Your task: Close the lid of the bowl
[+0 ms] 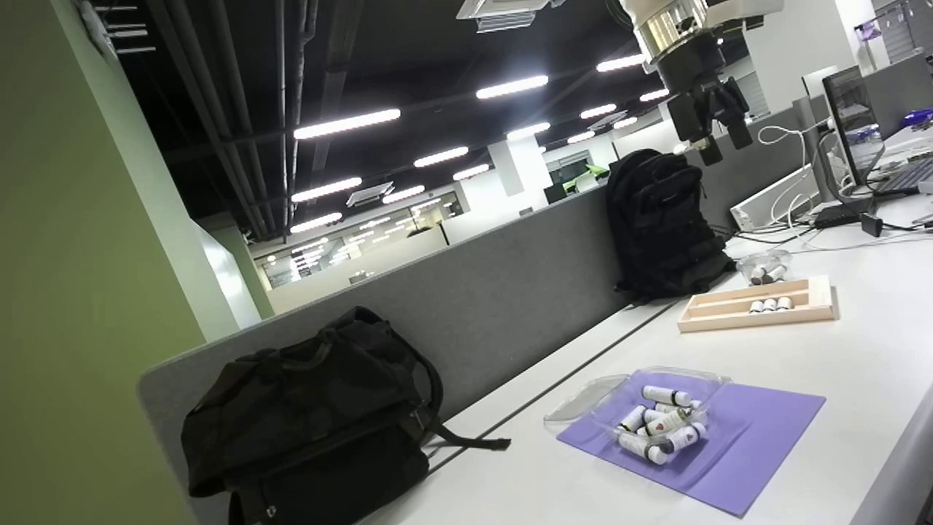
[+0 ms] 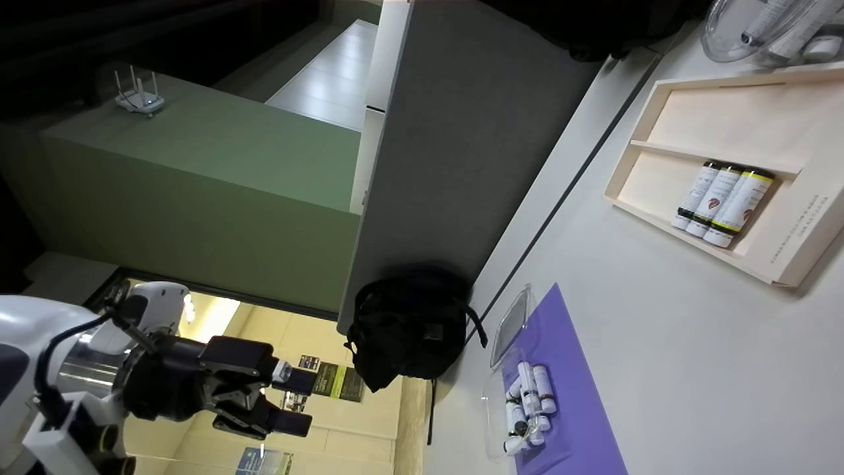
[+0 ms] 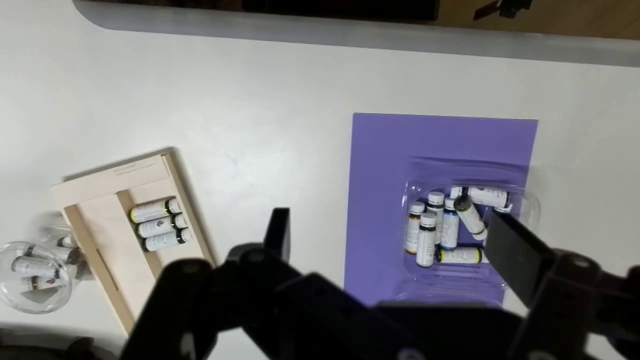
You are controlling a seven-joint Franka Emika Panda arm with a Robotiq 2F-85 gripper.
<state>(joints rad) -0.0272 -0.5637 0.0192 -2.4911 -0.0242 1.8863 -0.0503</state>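
Observation:
The bowl, a clear plastic container, sits on a purple mat in both exterior views (image 1: 618,401) (image 2: 491,412) and holds several small white-labelled bottles. Its thin clear lid stands open beside it, towards the grey partition (image 1: 583,401) (image 2: 511,326). In the wrist view the bowl (image 3: 450,272) lies right of centre, and the right finger covers part of it. The lid (image 3: 450,298) is mostly hidden behind the gripper body. My gripper is open and empty, high above the table and apart from bowl and lid; its fingers show in all views (image 1: 725,142) (image 2: 304,402) (image 3: 390,220).
The purple mat (image 1: 773,419) lies on the white table. A wooden tray (image 2: 719,148) with 3 bottles and a round clear container (image 1: 764,268) with bottles stand further along. Black backpacks (image 1: 313,415) (image 1: 663,226) lean on the grey partition (image 1: 525,270). A laptop and cables stand beyond.

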